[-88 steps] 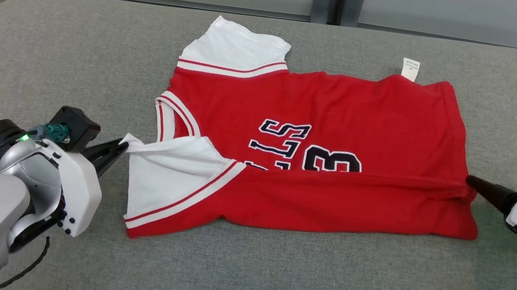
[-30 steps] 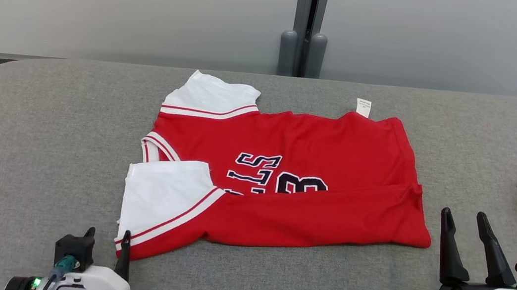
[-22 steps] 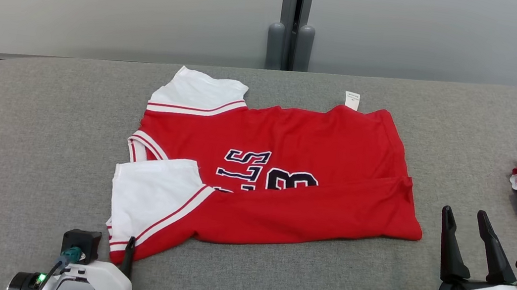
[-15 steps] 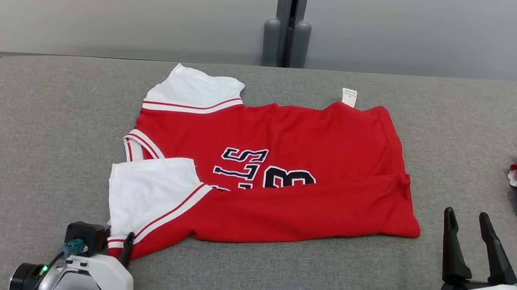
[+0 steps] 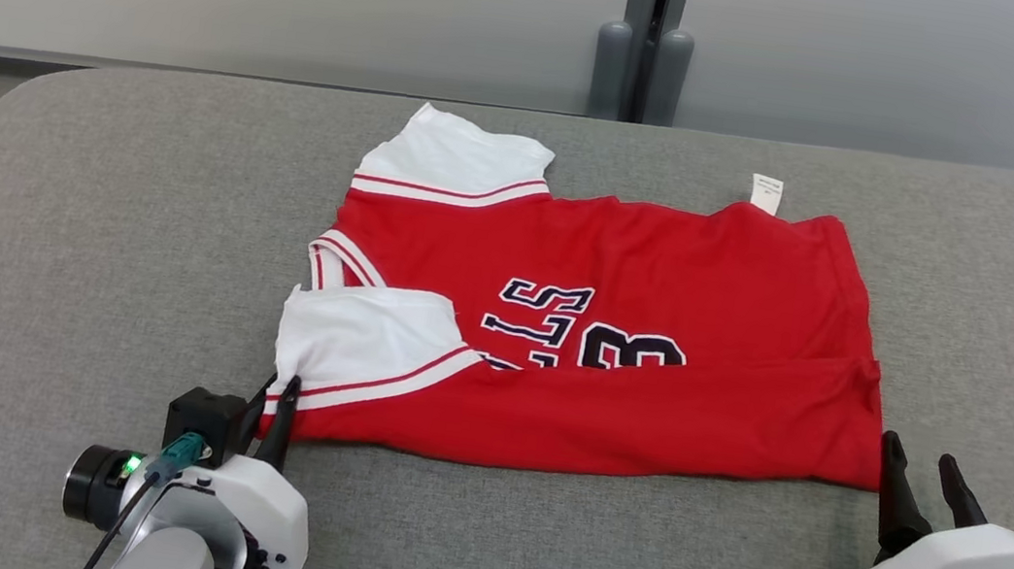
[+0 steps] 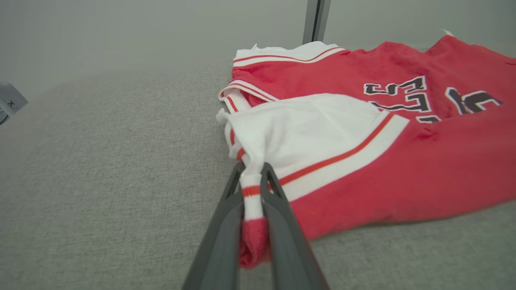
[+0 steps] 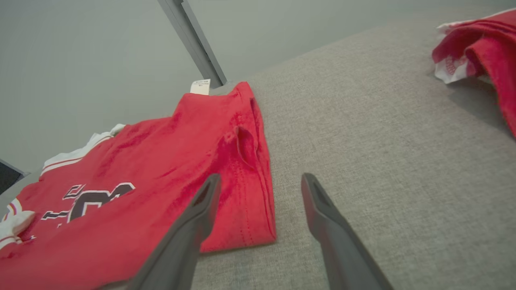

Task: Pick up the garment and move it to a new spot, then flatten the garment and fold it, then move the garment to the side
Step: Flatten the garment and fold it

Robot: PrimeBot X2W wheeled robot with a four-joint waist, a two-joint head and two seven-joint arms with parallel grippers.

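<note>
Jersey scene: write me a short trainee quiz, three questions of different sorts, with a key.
1. True or false: the left gripper has its jaws shut on the edge of the jersey's near sleeve.
2. The right gripper's jaws are: A) shut on the jersey; B) open, holding nothing; C) shut on nothing.
3. Fill in: the small white ____ sticks out at the jersey's far edge.
Key: 1 true; 2 B; 3 label.
</note>
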